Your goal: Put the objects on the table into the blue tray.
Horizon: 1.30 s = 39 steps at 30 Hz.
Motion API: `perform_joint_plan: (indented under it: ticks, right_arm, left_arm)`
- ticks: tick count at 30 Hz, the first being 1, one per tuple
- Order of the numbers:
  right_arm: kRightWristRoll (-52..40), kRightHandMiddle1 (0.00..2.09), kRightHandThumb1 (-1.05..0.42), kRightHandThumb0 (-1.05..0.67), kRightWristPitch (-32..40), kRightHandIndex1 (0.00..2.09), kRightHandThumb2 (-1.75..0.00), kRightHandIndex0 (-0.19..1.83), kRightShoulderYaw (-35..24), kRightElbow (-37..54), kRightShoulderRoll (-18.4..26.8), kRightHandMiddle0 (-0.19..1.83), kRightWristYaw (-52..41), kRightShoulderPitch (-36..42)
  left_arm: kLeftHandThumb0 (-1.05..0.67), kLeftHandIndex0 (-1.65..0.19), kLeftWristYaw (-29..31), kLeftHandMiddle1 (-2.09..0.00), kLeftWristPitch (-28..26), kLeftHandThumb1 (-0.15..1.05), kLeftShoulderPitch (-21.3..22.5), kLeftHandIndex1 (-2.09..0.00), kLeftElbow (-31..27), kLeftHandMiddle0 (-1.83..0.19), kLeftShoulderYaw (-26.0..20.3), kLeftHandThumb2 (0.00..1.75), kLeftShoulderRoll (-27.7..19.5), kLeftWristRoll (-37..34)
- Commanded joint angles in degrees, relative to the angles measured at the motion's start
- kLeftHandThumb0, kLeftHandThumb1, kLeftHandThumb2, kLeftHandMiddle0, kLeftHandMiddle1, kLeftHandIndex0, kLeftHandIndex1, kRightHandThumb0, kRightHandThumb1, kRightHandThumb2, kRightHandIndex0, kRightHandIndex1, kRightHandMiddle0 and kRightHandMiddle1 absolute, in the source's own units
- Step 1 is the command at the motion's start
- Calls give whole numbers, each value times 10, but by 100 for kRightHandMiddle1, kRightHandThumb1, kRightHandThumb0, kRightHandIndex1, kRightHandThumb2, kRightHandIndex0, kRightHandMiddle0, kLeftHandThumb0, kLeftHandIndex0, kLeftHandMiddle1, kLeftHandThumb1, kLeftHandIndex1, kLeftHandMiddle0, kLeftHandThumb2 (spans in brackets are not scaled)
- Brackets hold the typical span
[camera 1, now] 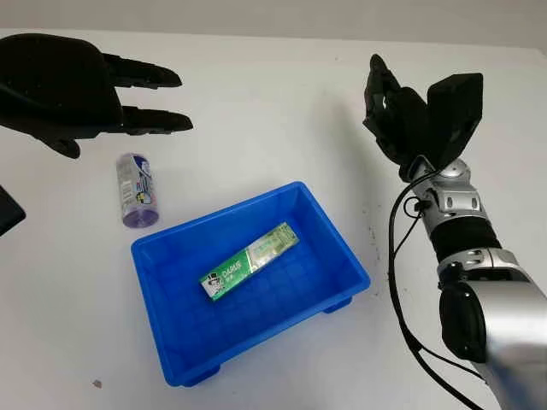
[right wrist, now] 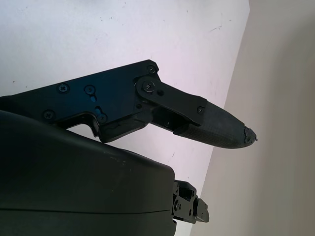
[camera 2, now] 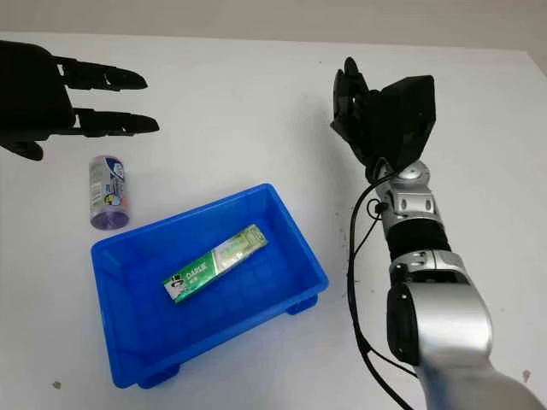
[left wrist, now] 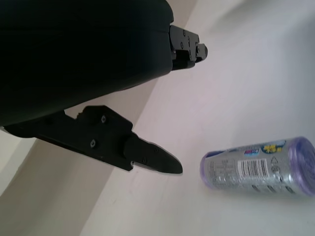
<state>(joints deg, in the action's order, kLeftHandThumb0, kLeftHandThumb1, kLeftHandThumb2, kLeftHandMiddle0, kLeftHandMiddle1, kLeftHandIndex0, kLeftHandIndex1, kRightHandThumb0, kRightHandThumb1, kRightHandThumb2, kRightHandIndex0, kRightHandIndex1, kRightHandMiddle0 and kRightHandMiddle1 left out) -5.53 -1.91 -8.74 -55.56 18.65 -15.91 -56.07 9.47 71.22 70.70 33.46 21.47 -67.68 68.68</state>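
White desk [camera 1: 282,111] with a blue tray [camera 1: 342,256] sitting toward the near edge, roughly mid-width, turned so its long sides run diagonally from near-left to far-right. Inside the tray a green toothpaste box [camera 1: 249,260] lies flat on the floor of the tray, long axis on the same diagonal, one end pointing at the tray's near-left side and the other at its far-right corner; printed face up. Outside the tray, just beyond its far-left corner and not touching it, a purple roll of plastic bags lies on its side on the desk, long axis running nearly straight from the near edge to the far edge, its purple round end facing the near edge. In the left wrist view the roll [left wrist: 258,167] lies on the desk with barcode and label showing, apart from the fingers [left wrist: 147,156]. Left hand [camera 1: 64,90] is above the desk at the far-left area, beyond the roll, fingers stretched out toward the right, open and holding nothing, not touching the roll. Right hand [camera 1: 402,115] is raised over the right part of the desk, to the far-right of the tray, well apart from it, open, nothing in it.
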Motion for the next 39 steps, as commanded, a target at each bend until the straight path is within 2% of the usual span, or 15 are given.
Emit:
perform_joint_plan:
  ticks: [1, 4, 8, 11, 19, 23, 26, 34, 35, 37, 39]
  right_arm:
    - [-1, 0, -105, -77, -6, 0, -82, -19, -3, -4, 0, -19, -1, -7]
    - [-2, 0, -105, -76, -4, 0, -83, -19, -4, -5, 0, -19, 0, -6]
    - [2, 0, -105, -75, -4, 0, -83, -19, -2, -3, 2, -19, 3, -4]
    - [2, 0, -105, -74, -4, 0, -82, -19, -2, -1, 3, -19, 3, -2]
    - [0, 0, -105, -74, 2, 0, -82, -19, -4, 6, 5, -19, 5, 1]
    - [5, 0, -105, -73, -3, 0, -83, -19, 0, 6, 7, -19, 4, 2]
    - [5, 0, -105, -73, -5, 0, -82, -19, -1, 7, 8, -19, 3, 3]
    - [-4, 0, -105, -72, 5, 0, -82, -19, -9, 15, 11, -19, -1, 9]
    - [-4, 0, -105, -72, 6, 0, -82, -19, -9, 17, 11, -19, -2, 10]
    - [-5, 0, -105, -72, 9, 0, -82, -19, -9, 21, 12, -19, -6, 12]
    - [-6, 0, -105, -72, 12, 0, -82, -19, -11, 25, 11, -19, -7, 13]
  left_arm:
    - [2, 4, -19, -4, 4, 105, 11, -4, 4, 9, 15, 21, -10, 17]
    - [-3, 1, -43, -5, -3, 105, -7, -5, 18, 7, 26, 16, -3, 22]
    - [-1, 0, -64, -6, -13, 105, -29, -6, 43, 6, 39, 25, 9, 14]
    - [-9, -1, -74, -6, -26, 105, -40, -6, 49, 6, 48, 21, 18, 17]
    - [-19, 0, -65, -5, -30, 104, -61, -5, 67, 4, 66, 11, 32, -4]
    - [-42, -2, -65, -6, -33, 93, -79, -6, 85, 1, 70, 4, 41, -24]
    - [-46, -3, -60, -7, -41, 92, -94, -6, 89, -1, 74, 5, 47, -32]
    - [-36, -9, -79, -8, -56, 96, -124, -10, 97, -6, 89, 7, 57, -28]
    - [-32, -11, -96, -8, -58, 98, -126, -11, 95, -7, 93, 7, 57, -17]
    - [-7, -15, -141, -10, -66, 103, -121, -14, 81, -13, 113, 21, 52, 29]
    - [3, -20, -198, -14, -76, 103, -113, -18, 74, -20, 136, 28, 49, 79]
